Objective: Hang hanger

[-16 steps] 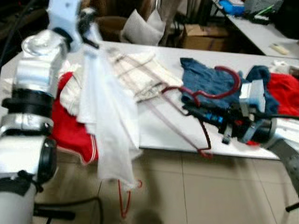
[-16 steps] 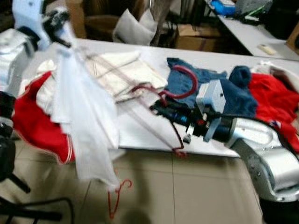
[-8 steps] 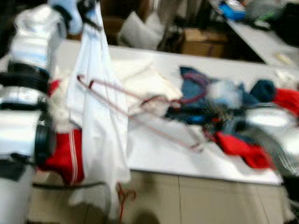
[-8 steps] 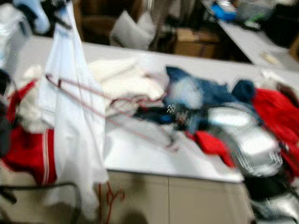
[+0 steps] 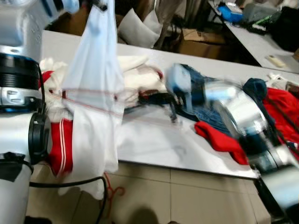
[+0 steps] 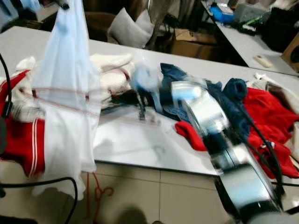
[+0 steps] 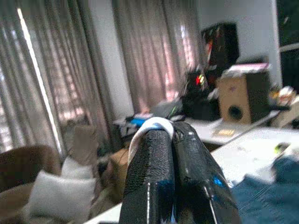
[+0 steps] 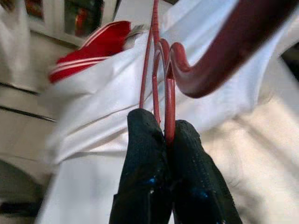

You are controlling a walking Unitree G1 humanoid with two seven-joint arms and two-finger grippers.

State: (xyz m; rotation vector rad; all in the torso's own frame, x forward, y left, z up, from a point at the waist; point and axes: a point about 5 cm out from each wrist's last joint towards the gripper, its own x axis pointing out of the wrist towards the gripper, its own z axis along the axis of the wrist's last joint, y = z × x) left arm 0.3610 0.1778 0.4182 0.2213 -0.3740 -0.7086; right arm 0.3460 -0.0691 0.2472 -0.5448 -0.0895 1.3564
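Note:
My left gripper [image 7: 161,134], raised at the upper left [image 5: 100,4], is shut on the top of a white garment [image 5: 96,88] that hangs down past the table's front edge. My right gripper [image 8: 164,133] is shut on the wire neck of a dark red hanger [image 8: 219,60], just below its hook. In the eye views the blurred right arm reaches across the table, and its gripper [image 5: 150,98] is beside the garment. The hanger's thin red wire [image 5: 88,103] lies across the white cloth at mid height.
The white table [image 5: 159,144] carries cream cloth [image 5: 135,77], red garments [image 5: 219,137], another red piece [image 5: 60,144] and blue denim [image 5: 205,112]. A second red hanger [image 5: 113,190] lies on the tiled floor, and a black cable [image 5: 70,183] hangs from my left arm. Boxes and a cushion [image 5: 140,30] stand behind.
My right arm has swung left with the hanger, bringing its wire up against the white garment. My left gripper has lifted the garment higher. The camera has shifted too.

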